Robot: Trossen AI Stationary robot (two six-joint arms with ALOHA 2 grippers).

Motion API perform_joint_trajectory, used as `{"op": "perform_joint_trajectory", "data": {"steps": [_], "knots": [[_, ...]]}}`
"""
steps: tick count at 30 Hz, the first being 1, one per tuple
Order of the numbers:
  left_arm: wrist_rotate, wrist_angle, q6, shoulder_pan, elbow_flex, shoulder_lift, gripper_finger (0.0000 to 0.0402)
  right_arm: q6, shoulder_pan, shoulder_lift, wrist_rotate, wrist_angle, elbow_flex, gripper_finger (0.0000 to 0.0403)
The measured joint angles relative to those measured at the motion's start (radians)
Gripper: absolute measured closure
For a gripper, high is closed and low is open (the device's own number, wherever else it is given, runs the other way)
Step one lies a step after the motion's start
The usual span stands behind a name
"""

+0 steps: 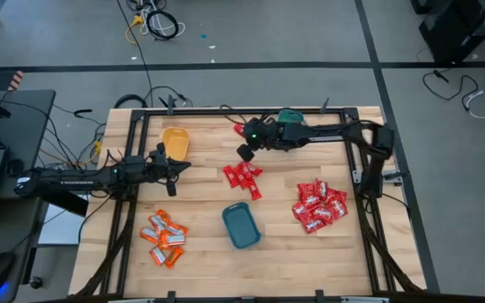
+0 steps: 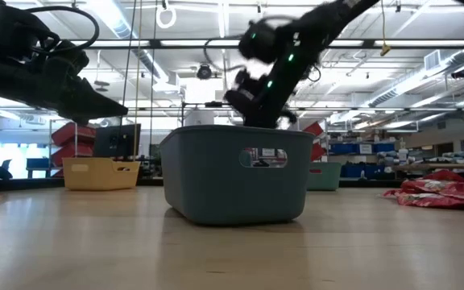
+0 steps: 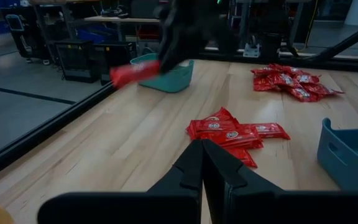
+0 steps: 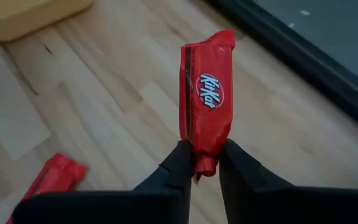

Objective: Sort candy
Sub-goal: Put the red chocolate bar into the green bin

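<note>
Evidently the right gripper (image 4: 202,163) is pinching a narrow red bar (image 4: 206,93) by its crimped end above the table's far edge (light, slippery, liable to swing), while the left gripper (image 3: 202,163) is waiting closed.

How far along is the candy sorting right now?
Done: three kinds lie in separate piles, but the blue bin looks empty. In hand: the right tool pinches one red bar lifted off the table. Left: the red bar pile, red packets, orange packets. Left tool waits shut.
</note>
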Motion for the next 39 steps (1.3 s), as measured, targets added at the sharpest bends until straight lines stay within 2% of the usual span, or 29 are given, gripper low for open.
{"op": "perform_joint_trajectory", "data": {"steps": [7, 12, 23, 28, 33, 39], "knots": [[0.0, 0.0, -0.003, 0.0, 0.0, 0.0, 0.039, 0.239, -0.016, -0.168, 0.231, -0.396, 0.0, 0.0346], [0.0, 0.004, -0.003, 0.0, 0.0, 0.0, 0.039, 0.451, -0.041, -0.193, 0.289, -0.632, -0.003, 0.0346], [-0.001, 0.004, -0.026, 0.0, 0.0, 0.0, 0.039, 0.449, -0.128, -0.194, 0.16, -0.39, -0.18, 0.0346], [-0.001, 0.004, -0.026, 0.0, 0.0, 0.0, 0.039, 0.449, -0.163, -0.194, 0.129, -0.338, -0.223, 0.0344], [-0.001, 0.003, -0.026, 0.0, 0.0, 0.0, 0.039, 0.396, -0.166, -0.194, 0.126, -0.271, -0.244, 0.0321], [-0.001, 0.003, -0.029, 0.0, 0.0, 0.0, 0.039, 0.321, -0.153, -0.194, 0.126, -0.237, -0.245, 0.0271]]}}
